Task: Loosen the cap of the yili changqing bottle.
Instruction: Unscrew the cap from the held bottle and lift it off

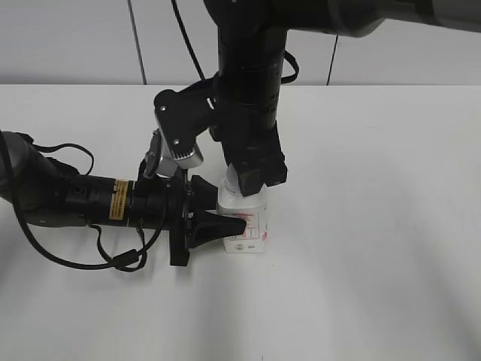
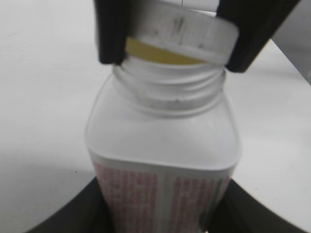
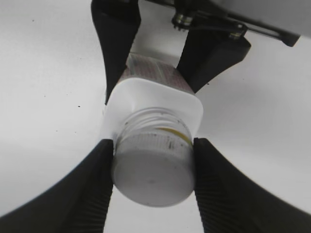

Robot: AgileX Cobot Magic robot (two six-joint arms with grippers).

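Observation:
The small white yili changqing bottle (image 1: 248, 224) with a red printed label stands upright on the white table. My left gripper (image 1: 229, 226) comes in from the left and is shut on the bottle's body (image 2: 163, 141). My right gripper (image 1: 244, 184) comes down from above and is shut on the white ribbed cap (image 3: 153, 174). The cap (image 2: 182, 31) sits tilted and raised above the threaded neck, with a yellowish seal showing under its rim. In the right wrist view the left gripper's black fingers flank the bottle (image 3: 150, 104) behind the cap.
The white table (image 1: 376, 263) lies around the bottle. The left arm's black cable (image 1: 68, 259) loops over the table at the left. A grey wall stands behind the table's far edge.

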